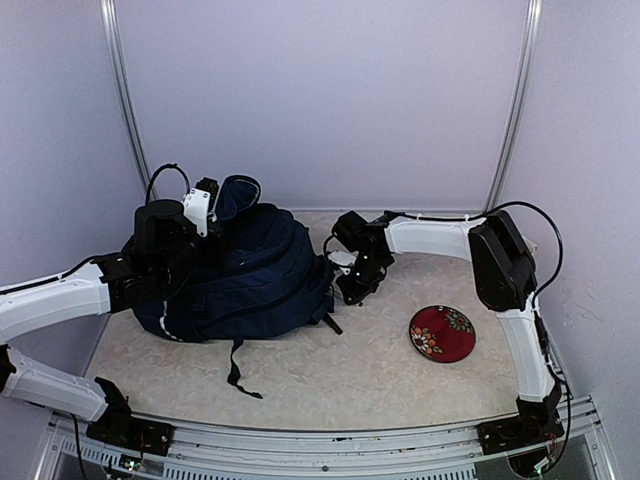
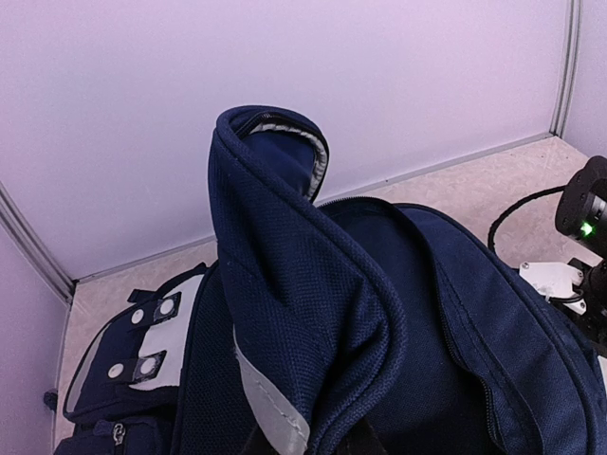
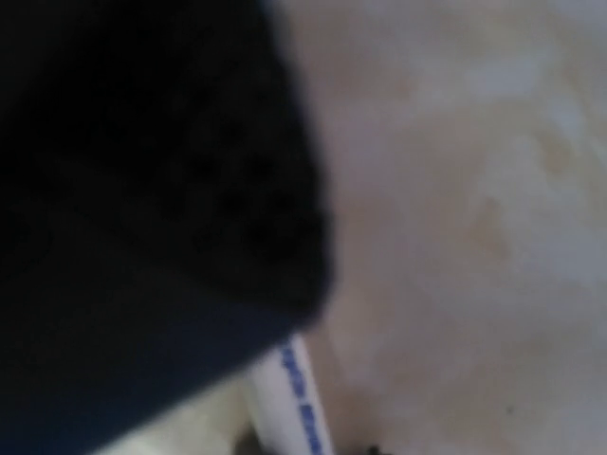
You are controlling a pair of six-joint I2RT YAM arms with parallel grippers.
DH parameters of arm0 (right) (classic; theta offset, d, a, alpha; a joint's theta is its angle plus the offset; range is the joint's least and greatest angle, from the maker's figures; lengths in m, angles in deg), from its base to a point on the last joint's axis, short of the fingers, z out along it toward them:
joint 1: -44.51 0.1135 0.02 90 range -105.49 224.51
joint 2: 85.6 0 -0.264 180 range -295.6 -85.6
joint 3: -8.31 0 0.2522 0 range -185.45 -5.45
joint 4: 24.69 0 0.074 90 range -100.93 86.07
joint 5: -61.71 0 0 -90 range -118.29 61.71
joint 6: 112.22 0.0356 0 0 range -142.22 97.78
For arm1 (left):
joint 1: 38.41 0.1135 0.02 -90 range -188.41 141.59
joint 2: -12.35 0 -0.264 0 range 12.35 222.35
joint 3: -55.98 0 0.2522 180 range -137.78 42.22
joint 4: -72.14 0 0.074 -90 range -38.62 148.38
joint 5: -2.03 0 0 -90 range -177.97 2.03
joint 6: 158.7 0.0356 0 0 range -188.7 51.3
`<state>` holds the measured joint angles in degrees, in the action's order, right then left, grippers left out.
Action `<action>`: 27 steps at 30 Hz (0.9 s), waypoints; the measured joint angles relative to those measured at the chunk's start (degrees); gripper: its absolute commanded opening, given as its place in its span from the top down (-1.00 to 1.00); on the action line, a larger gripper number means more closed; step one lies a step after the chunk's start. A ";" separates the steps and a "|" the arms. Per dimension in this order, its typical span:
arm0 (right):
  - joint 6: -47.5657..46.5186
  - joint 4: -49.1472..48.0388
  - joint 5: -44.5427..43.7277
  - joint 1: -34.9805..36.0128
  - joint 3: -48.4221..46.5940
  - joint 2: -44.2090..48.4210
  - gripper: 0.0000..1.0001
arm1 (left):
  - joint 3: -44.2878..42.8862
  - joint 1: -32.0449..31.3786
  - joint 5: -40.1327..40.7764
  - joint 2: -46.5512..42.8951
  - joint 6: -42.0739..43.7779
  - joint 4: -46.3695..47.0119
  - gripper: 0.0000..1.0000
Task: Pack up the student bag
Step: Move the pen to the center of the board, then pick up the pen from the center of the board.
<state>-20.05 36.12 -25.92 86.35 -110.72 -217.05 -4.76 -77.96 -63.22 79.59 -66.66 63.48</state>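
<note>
Beige tabletop (image 1: 400,380), student bag (image 1: 255,275) lengthwise left-right

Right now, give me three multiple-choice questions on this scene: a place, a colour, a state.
1. The red dish lies where? A) right of the bag B) on the bag C) left of the bag
2. The bag's colour? A) green B) navy C) yellow
3. The bag's flap is? A) flat B) zipped shut C) held up by the left claw
Answers: 1 A, it lies beside the right arm; 2 B, dark blue fabric; 3 C, it stands upright in the claw.
</note>
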 measured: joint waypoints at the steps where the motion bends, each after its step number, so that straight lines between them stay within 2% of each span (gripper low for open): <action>1: 0.37 -0.26 -0.31 -0.02 0.46 0.24 0.63 | 0.00 0.00 -0.02 0.00 0.00 0.00 1.00; 4: 0.92 -1.99 -0.79 -0.07 3.15 1.68 0.72 | 0.00 0.00 -0.04 0.00 0.00 0.00 1.00; 9: 4.35 -5.68 -1.07 0.48 16.17 9.77 0.77 | 0.00 0.07 -0.02 0.00 0.00 0.00 1.00; 11: 6.14 -5.95 -0.96 1.20 21.18 13.22 0.63 | 0.00 0.15 -0.02 -0.02 0.00 0.00 1.00; 15: 9.40 -5.77 2.49 3.82 30.73 19.89 0.09 | 0.00 0.26 -0.04 -0.02 0.00 0.02 1.00; 17: 10.93 -5.03 3.89 4.83 33.16 21.88 0.02 | 0.00 0.26 -0.09 -0.02 -0.02 0.02 1.00; 21: 12.63 -2.34 3.69 5.73 31.58 21.11 0.04 | 0.00 0.26 -0.15 -0.02 -0.02 0.00 1.00; 27: 12.98 2.01 -0.85 5.73 19.65 12.87 0.17 | -0.04 0.28 -0.20 -0.04 -0.02 -0.02 1.00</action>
<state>-7.07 38.13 -26.77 92.08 -91.07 -204.18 -4.81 -77.67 -63.42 79.55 -66.68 63.46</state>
